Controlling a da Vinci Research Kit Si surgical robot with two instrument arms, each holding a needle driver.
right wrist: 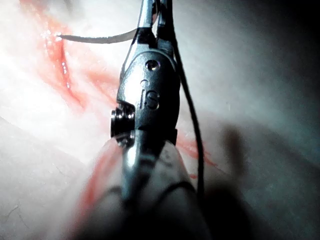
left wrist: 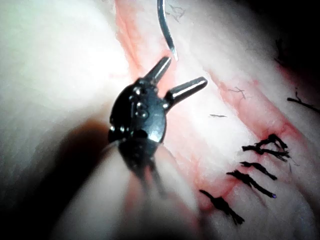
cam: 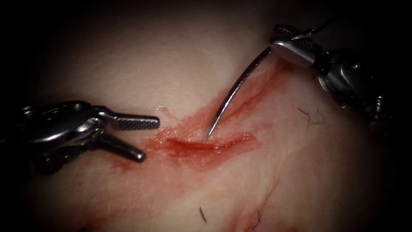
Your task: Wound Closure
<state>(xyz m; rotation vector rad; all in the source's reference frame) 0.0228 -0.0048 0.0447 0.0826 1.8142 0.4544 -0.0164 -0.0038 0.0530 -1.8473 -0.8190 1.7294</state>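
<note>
needle (cam: 234,92) tail hidden in right gripper (cam: 292,41) | thread (right wrist: 192,130) runs off frame

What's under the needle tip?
The needle tip rests at the cut in the tissue, amid red fluid. Whether it has entered is unclear. Right end effector holds its rear end.

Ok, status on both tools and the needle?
Right tool shut on needle near its tail. Tip at the cut. Left tool open, empty, left of cut.

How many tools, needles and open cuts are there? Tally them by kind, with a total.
Tools: 2, left tool jaws open, empty; right tool holding the needle's rear end
Needle: 1, tip at the cut
Cut: 1
Total: 4
</note>
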